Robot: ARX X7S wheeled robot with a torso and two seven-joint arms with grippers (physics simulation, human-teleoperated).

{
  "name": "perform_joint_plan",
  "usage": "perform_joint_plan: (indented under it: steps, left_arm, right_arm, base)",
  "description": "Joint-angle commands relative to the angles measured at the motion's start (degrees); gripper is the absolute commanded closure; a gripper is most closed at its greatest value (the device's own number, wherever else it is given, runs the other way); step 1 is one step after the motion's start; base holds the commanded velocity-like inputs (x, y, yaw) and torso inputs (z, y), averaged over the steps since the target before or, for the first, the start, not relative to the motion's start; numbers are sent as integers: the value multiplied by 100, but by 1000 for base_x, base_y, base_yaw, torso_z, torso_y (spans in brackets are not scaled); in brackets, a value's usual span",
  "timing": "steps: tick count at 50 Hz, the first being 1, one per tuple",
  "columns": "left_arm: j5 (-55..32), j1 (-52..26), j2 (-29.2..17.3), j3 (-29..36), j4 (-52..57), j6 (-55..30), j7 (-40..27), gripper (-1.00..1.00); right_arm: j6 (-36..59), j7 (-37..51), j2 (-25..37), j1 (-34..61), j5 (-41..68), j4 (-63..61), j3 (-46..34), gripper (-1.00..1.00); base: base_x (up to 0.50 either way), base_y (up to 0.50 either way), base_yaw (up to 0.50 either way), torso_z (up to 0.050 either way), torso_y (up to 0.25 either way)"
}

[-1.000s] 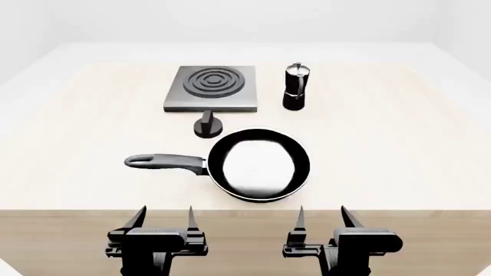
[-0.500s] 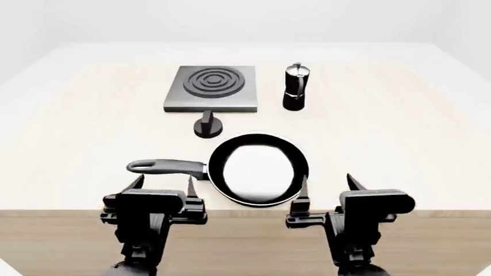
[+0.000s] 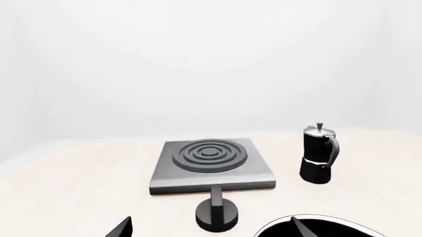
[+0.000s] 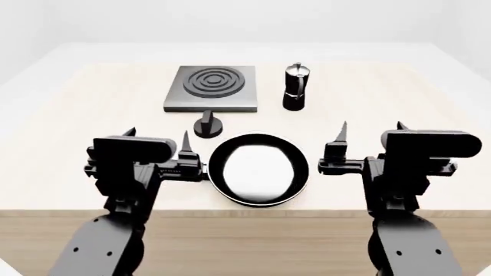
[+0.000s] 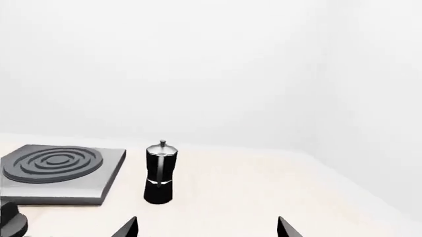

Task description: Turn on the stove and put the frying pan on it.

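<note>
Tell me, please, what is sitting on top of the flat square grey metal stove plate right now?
Nothing rests on the flat square grey metal stove plate; its concentric ring burner is fully exposed. The wide black frying pan sits on the table nearer the robot, its handle hidden behind the left gripper.

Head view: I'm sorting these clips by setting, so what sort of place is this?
Probably a mock kitchen worktop in a bare simulated room: a stove with its knob, a moka pot and a frying pan sit on a pale wooden table among blank white walls.

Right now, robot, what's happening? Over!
Left gripper and right gripper open, empty. Frying pan on table, not on stove. Knob untouched. Moka pot beside stove, not blocking.
</note>
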Motion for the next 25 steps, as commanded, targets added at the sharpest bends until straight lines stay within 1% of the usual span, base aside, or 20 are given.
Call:
perform_joint_plan:
  steps: [1, 4, 8, 11, 14, 25]
  left_arm:
    - [-98, -97, -76, -39, 4, -45, -32, -100]
    - [-100, -98, -94, -47, -47, 20, -51, -100]
    - [-125, -77, -98, -35, -36, 55, -72, -100]
    - [-134, -92, -118, -20, -52, 74, -80, -100]
    - [-146, -121, -133, -28, -106, 102, -93, -100]
    - [-187, -109, -174, -9, -183, 155, -148, -100]
  right_arm:
    - [202, 856, 285, 74, -503, -87, 1169, -100]
    - [281, 846, 496, -150, -622, -250, 1245, -100]
    - [387, 706, 603, -349, -454, -569, 1880, -100]
    - [452, 670, 608, -372, -377, -692, 2139, -100]
    - [454, 650, 628, -396, -344, -720, 2263, -100]
    - [378, 691, 612, -396, -354, -522, 2113, -100]
  base:
    - [0, 0, 0, 0, 0]
    - [0, 0, 0, 0, 0]
    - [0, 0, 0, 0, 0]
    - [0, 0, 0, 0, 0]
    - [464, 0, 0, 0, 0]
    - [500, 0, 0, 0, 0]
